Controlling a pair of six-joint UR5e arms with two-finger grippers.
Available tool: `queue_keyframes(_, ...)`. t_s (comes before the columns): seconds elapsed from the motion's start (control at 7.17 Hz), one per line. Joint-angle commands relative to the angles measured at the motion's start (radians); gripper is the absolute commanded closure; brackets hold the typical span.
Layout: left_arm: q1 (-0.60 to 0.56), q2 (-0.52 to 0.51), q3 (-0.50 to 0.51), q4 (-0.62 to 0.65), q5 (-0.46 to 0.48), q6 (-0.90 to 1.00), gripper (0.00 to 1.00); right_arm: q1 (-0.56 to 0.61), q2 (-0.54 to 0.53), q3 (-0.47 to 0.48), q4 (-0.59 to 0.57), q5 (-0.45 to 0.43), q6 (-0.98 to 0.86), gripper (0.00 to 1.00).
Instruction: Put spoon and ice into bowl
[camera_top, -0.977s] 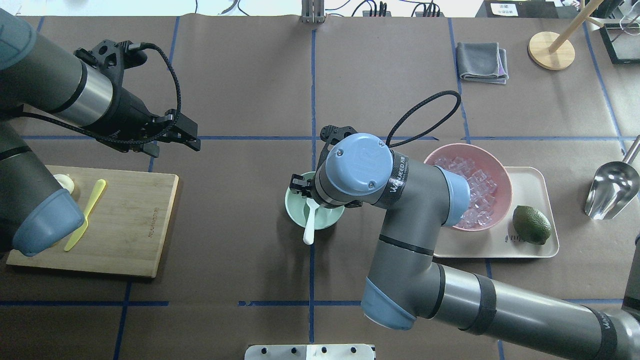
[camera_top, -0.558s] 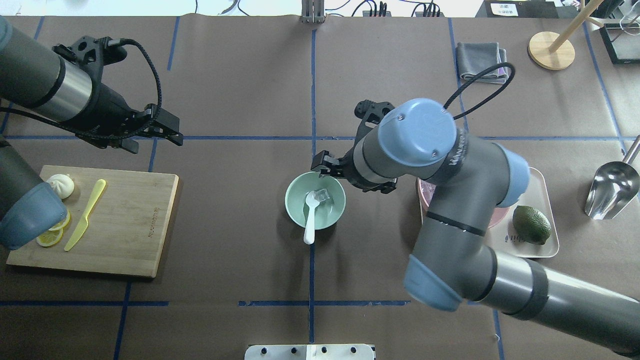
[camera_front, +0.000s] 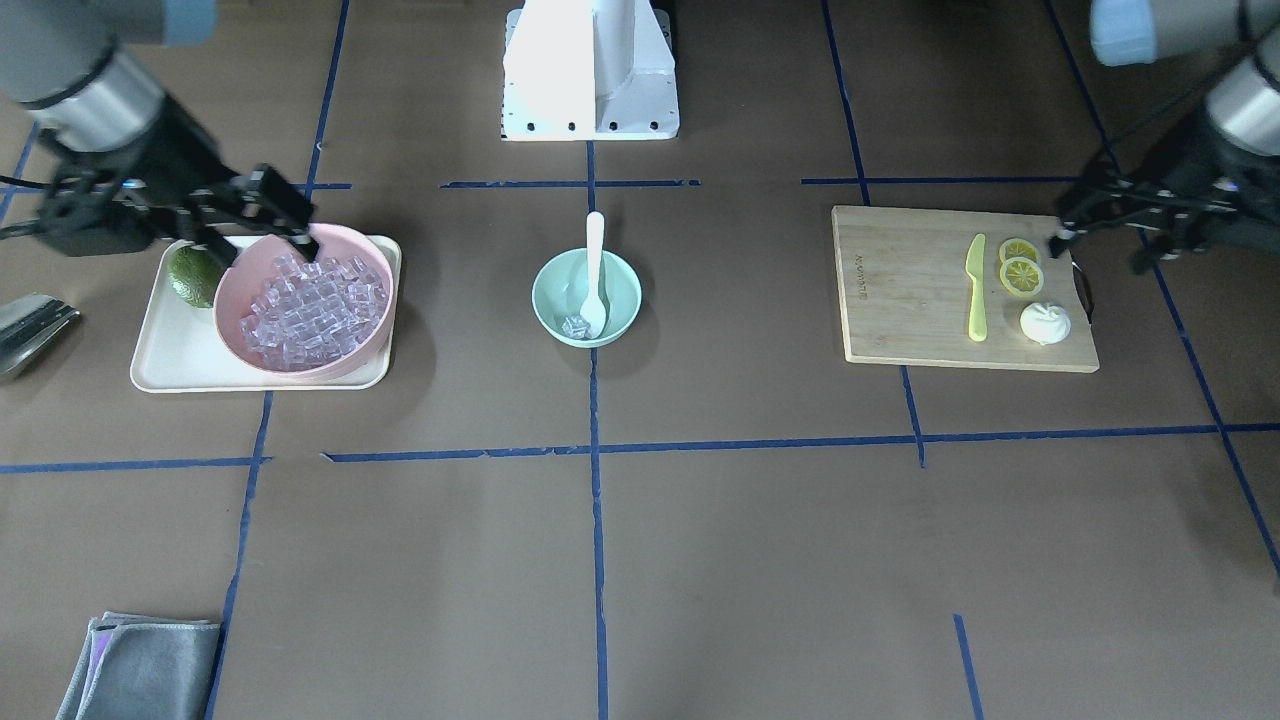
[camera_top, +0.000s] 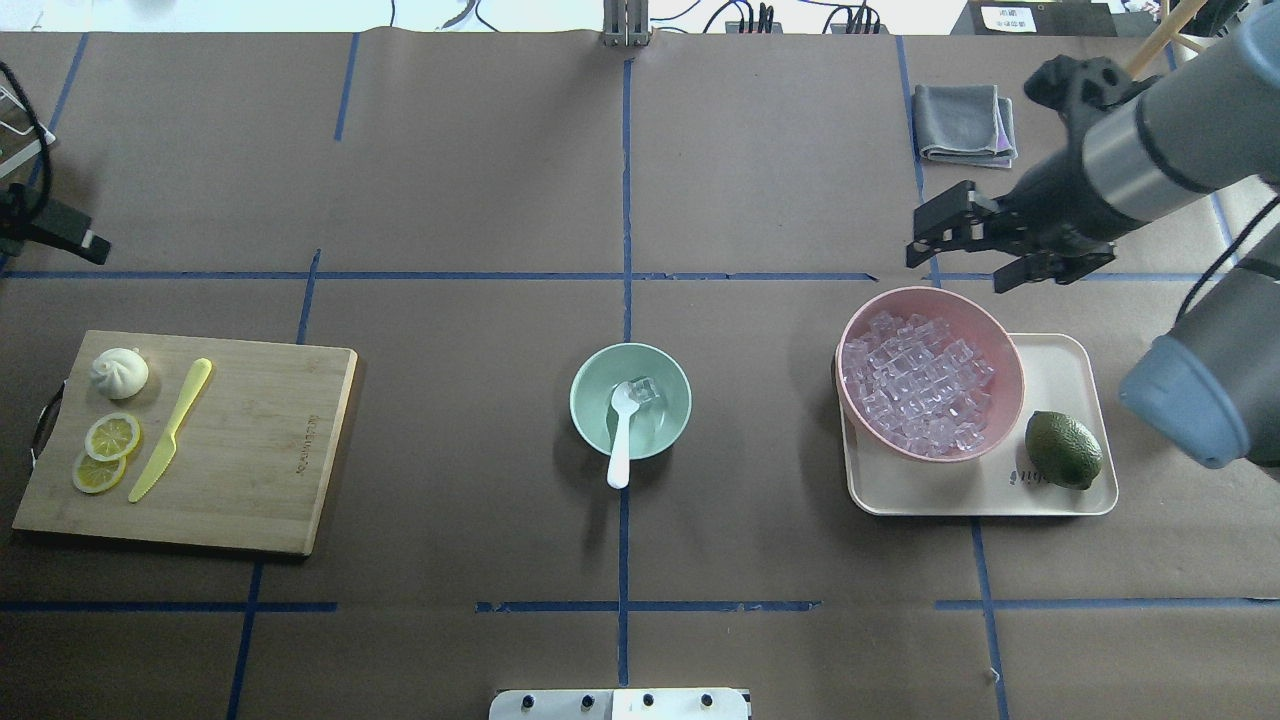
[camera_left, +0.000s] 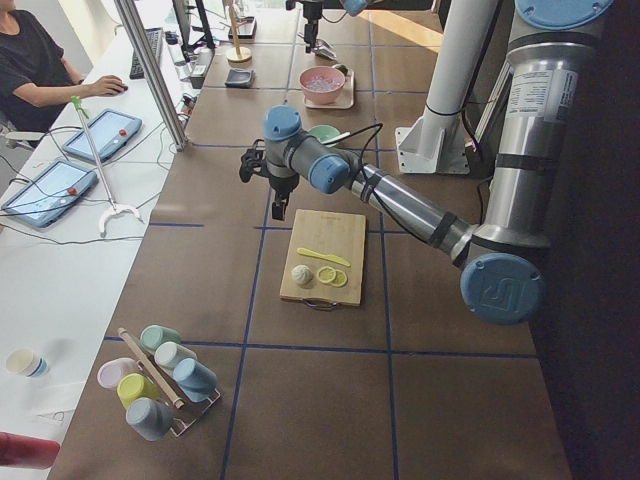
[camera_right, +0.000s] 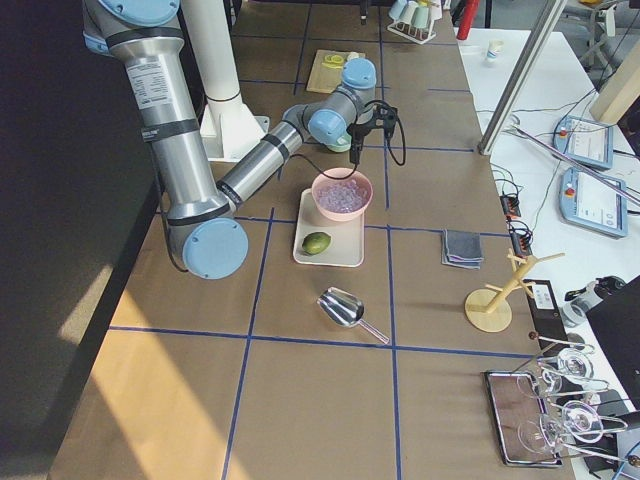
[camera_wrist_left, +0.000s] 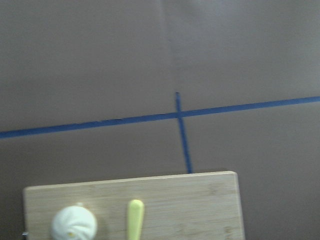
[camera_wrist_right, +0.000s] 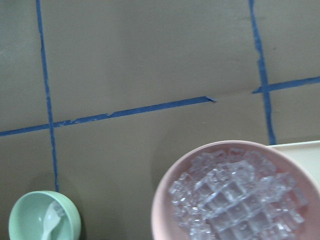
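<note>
Overhead exterior: spoon (camera_top: 620, 450) head, ice (camera_top: 645, 392) inside bowl (camera_top: 576, 402); task looks done. Right gripper (camera_top: 958, 268) far right of bowl, spread, empty; left gripper (camera_front: 1098, 255) far left, likewise spread, empty.

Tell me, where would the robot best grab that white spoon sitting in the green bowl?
Likely by the handle of the spoon, where it juts past the bowl rim on the robot's side. That end hangs free, so a grip from above could close across its slim width. The head lies inside the bowl beside the ice, harder to reach.
</note>
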Motion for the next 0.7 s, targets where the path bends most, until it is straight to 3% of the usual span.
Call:
queue_keyframes(0.0,-0.224,0.011,0.201,0.070,-0.003,0.469,0.00,0.172,-0.184,-0.004,-0.010,0.068,-0.385,0.01)
queue_keyframes(0.28,-0.301,0.010,0.349,0.068,-0.003,0.613,0.00,0.275,-0.239,-0.015,-0.161,0.066,-0.704,0.01)
queue_keyframes(0.56,-0.302,0.008,0.371,0.070,-0.004,0.612,0.00,0.362,-0.270,-0.058,-0.231,0.060,-0.924,0.01)
